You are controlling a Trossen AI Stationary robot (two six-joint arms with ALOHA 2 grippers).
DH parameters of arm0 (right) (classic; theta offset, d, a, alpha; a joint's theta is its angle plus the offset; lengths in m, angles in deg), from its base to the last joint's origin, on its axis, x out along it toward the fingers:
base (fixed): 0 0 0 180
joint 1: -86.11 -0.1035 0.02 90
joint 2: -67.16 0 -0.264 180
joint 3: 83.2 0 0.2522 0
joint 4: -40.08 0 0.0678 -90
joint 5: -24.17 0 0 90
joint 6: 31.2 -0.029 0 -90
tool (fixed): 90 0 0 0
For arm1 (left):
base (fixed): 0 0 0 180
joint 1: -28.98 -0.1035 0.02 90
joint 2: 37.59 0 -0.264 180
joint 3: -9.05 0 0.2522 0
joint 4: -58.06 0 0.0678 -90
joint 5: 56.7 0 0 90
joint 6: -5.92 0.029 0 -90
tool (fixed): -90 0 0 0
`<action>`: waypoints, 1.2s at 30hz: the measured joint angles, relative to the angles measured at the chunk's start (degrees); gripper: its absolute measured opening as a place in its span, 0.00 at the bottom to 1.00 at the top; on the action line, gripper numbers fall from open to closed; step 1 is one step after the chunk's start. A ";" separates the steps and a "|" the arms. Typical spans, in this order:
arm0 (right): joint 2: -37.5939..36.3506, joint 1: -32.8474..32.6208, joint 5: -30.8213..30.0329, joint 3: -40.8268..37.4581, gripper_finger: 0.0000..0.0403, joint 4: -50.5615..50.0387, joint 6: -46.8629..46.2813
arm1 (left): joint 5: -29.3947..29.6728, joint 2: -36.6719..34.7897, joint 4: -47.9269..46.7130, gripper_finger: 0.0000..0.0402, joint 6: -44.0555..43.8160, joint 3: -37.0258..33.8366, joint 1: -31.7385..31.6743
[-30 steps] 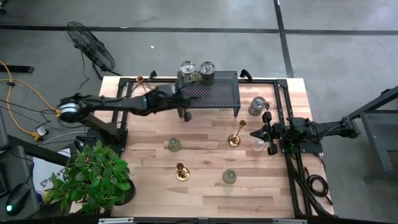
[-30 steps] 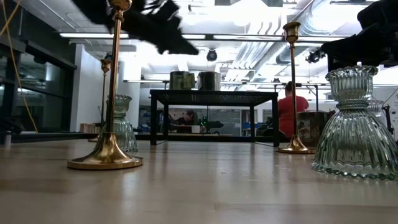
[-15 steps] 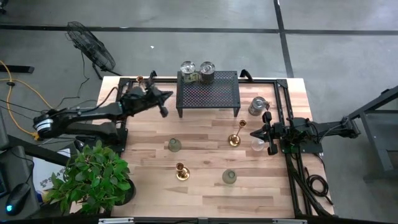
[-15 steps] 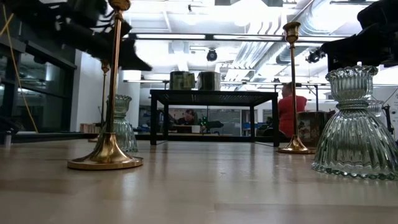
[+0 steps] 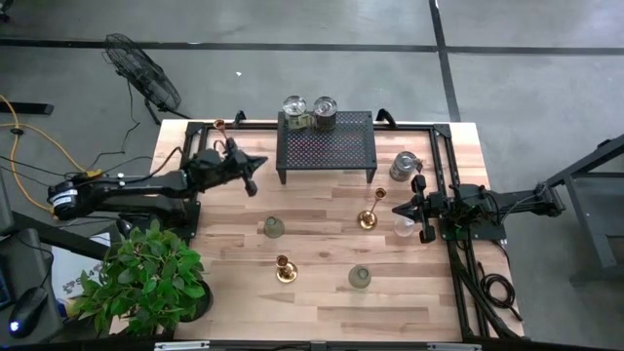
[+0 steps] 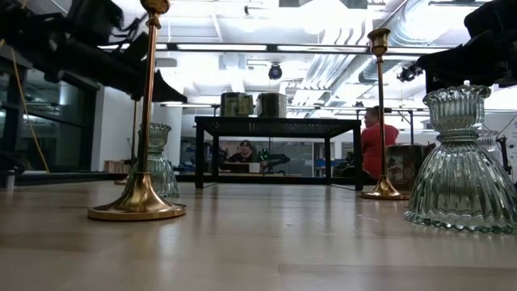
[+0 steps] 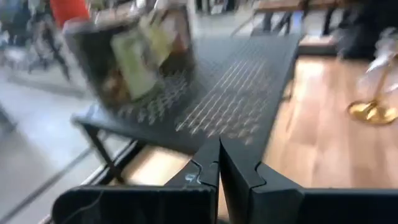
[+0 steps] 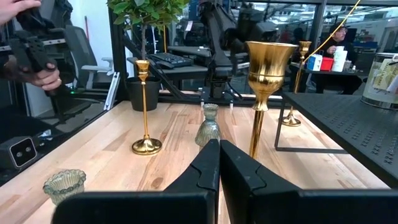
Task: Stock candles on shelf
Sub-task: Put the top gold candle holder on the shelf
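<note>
Candles are spread over our pale wooden plank desk (image 5: pixel 322 292), and two of them already sit on the shelf (image 5: pixel 331 148): round jars (image 5: pixel 294 107) (image 5: pixel 324 106) with shiny lids, side by side at its far left corner. The shelf is a low black metal stand with a perforated mesh top and thin legs, at the far middle of the desk.

Still on the wood we see a slim brass candlestick (image 5: pixel 370 216) with a flared round base right of centre, another brass candlestick (image 5: pixel 284 269) toward the near side, two greenish ribbed glass holders (image 5: pixel 273 227) (image 5: pixel 360 277), a clear glass one (image 5: pixel 403 227), a grey jar (image 5: pixel 405 167) near the right rail, and a small brass piece (image 5: pixel 219 125) at the far left corner.

Our left jaws (image 5: pixel 250 174) hover just off the shelf's left end, closed and holding nothing; in the left wrist view the two dark fingers (image 7: pixel 239 171) meet, with the mesh top and a blurred jar ahead of them.

Our right jaws (image 5: pixel 402 209) wait at the right side, pressed together and empty, just beside the clear glass holder and near the right-hand brass candlestick.

A leafy green potted plant (image 5: pixel 146 278) stands at the desk's near left corner.
</note>
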 joint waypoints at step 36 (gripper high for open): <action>0.00 0.00 -0.04 0.01 0.01 -0.04 -0.01 | 68.36 -5.68 6.48 0.51 -6.64 -6.84 18.95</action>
